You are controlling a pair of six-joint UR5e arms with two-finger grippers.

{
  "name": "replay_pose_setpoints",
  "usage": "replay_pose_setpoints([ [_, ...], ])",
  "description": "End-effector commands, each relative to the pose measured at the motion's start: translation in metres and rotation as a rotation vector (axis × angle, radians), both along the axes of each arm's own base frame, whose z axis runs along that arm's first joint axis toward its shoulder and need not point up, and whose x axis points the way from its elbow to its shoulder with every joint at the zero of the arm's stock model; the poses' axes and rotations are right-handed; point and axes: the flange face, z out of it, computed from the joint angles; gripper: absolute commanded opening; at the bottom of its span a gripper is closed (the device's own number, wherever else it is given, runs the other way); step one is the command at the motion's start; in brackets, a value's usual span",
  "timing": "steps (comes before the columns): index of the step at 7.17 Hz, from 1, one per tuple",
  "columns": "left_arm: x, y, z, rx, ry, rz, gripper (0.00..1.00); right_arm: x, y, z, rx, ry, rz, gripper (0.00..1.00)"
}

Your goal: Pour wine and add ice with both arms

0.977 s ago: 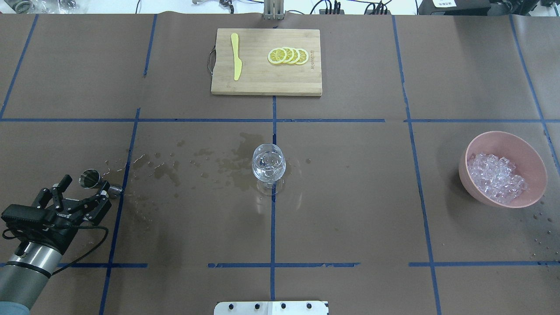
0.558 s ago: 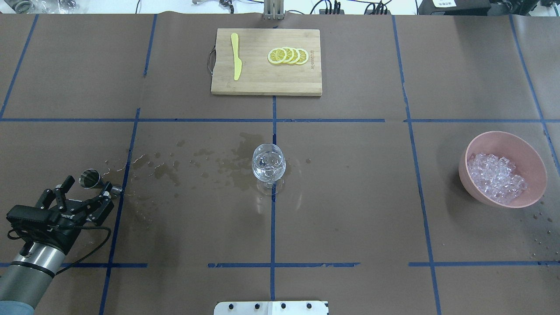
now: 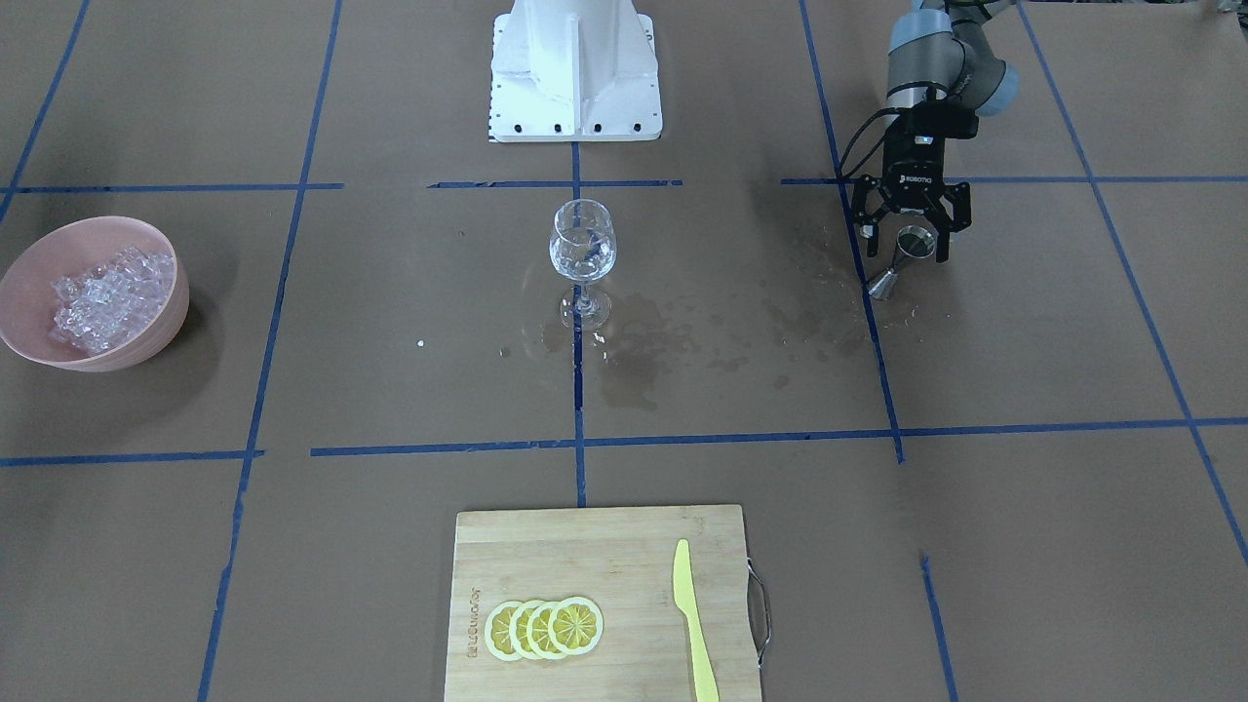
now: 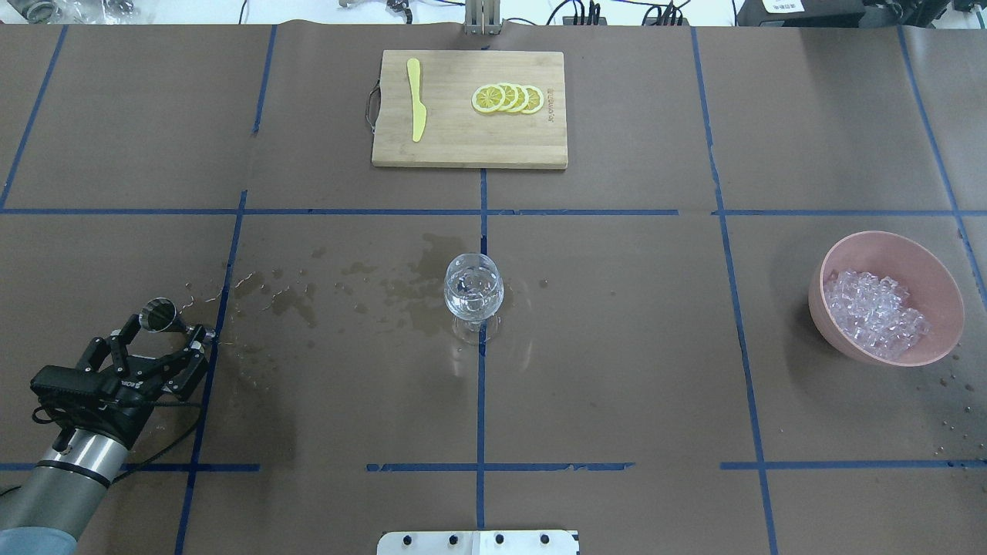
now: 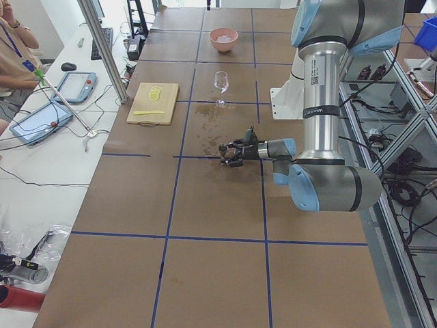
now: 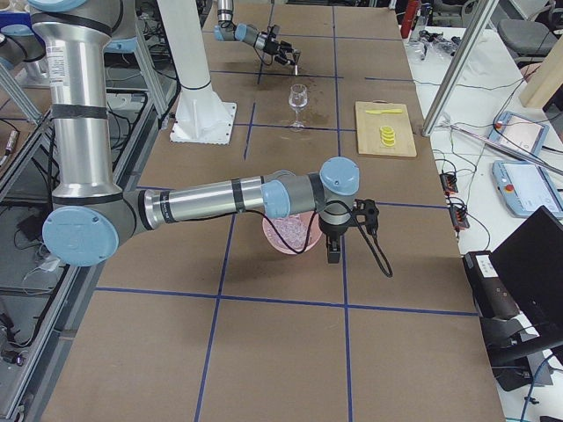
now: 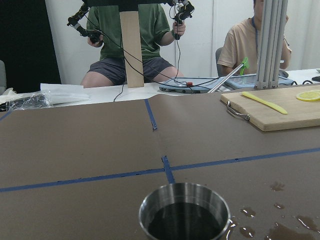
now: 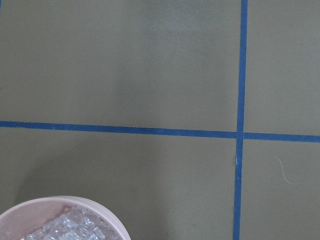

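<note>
Since a second ago the left gripper (image 4: 162,343) has come down a bit, and the small steel double-cone jigger (image 4: 163,317) is still sitting between its fingertips; glass, bowl and board haven't budged. The black fingers (image 3: 866,213) are standing apart on either side of the jigger, and I'm not seeing them pressing on it. In the left wrist view the jigger's round rim (image 7: 185,214) is sitting right under the camera with dark liquid inside. Out ahead of those jaws and off toward the table's middle, the clear stemmed wine glass (image 4: 473,291) is standing upright on a blue tape line, with wet splotches (image 4: 293,297) spreading over the brown paper between it and the jigger. The ice (image 4: 875,314), a heap of little clear cubes, is lying in the pink round bowl (image 4: 933,266), well apart from the left jaws at the other end of the table. The right gripper (image 6: 334,251) is hanging just beside that bowl in the right side view, and its jaws are wide apart. Its wrist camera is catching the bowl's rim (image 8: 75,202) at the bottom edge. Farther out, the bamboo cutting board (image 4: 463,142) is carrying a yellow plastic knife (image 4: 416,99) and fanned yellow lemon slices (image 4: 508,99).
</note>
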Motion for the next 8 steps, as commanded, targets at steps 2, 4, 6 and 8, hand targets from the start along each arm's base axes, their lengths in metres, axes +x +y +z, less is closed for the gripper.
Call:
replay_pose_setpoints([
  [2, 0.019, 0.000, 0.003, 0.000, -0.004, 0.006, 0.87, 0.000, 0.000, 0.000, 0.001, 0.001, -0.001, 1.00],
  [4, 0.018, -0.001, 0.005, 0.001, -0.011, 0.007, 0.72, 0.000, 0.000, -0.003, 0.006, -0.001, 0.002, 1.00],
  [6, 0.018, -0.001, 0.004, 0.001, -0.002, 0.007, 0.63, 0.000, 0.000, -0.005, 0.009, -0.005, 0.001, 1.00],
  [8, 0.015, -0.001, 0.012, 0.003, 0.017, 0.007, 0.58, 0.000, 0.001, -0.009, 0.015, -0.006, 0.002, 1.00],
])
